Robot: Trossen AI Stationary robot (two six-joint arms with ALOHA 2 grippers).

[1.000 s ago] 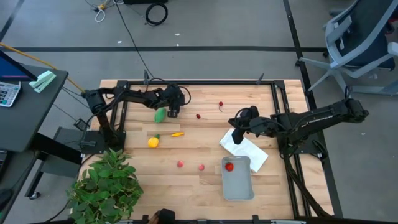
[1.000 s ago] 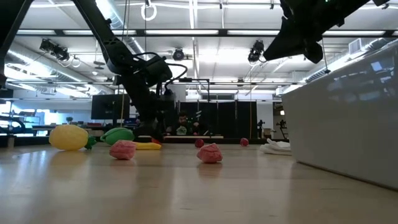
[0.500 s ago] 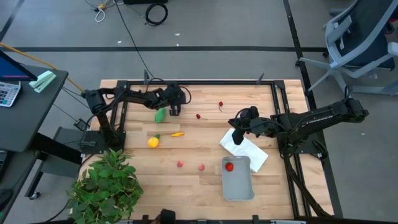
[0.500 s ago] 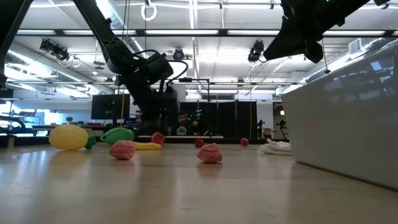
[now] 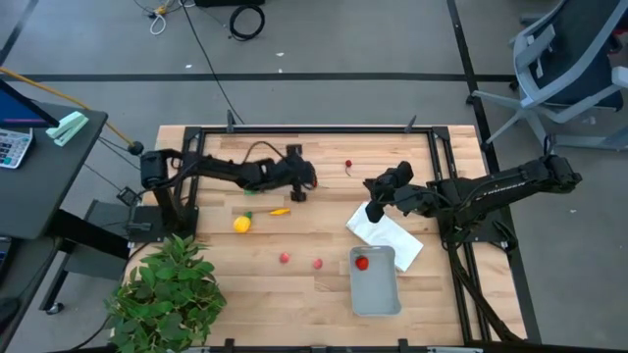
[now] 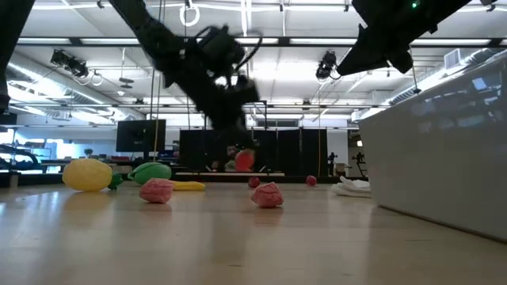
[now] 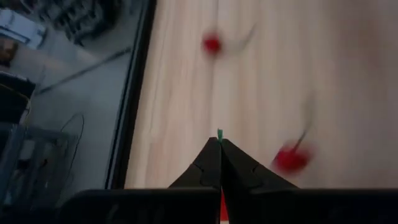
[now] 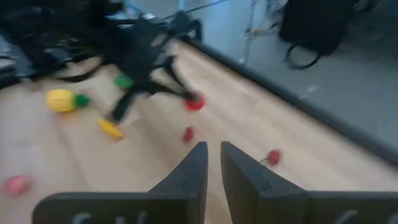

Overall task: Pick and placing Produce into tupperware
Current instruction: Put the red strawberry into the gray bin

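My left gripper (image 5: 303,187) hangs over the far middle of the table, shut on a small red piece of produce (image 6: 244,160). On the wood lie a yellow lemon (image 5: 241,224), a thin orange piece (image 5: 281,211), two pink-red pieces (image 5: 285,258) (image 5: 318,264), a cherry (image 5: 348,165) and a green oval (image 6: 150,170). The pale grey tupperware (image 5: 378,292) stands near the front with one red piece (image 5: 362,262) in it. My right gripper (image 5: 373,211) waits over a white cloth (image 5: 392,238), fingers a little apart with nothing between them. My left gripper pinches the red piece between its two fingertips, which slant down from the table's left. In the left wrist view only a green tip (image 7: 219,132) and a red sliver (image 7: 221,206) show between the shut fingers. The piece hangs below the fingers, clear of the table.
A large leafy plant (image 5: 167,289) fills the near left corner. A black frame (image 5: 314,128) runs round the table. Another cherry (image 7: 289,158) lies on the wood just beside my left gripper. Bare wood lies between the loose pieces and the tupperware.
My left gripper has taken hold of a small red piece beside the green oval. It has lifted the piece clear of the table and carried it toward the table's right edge.
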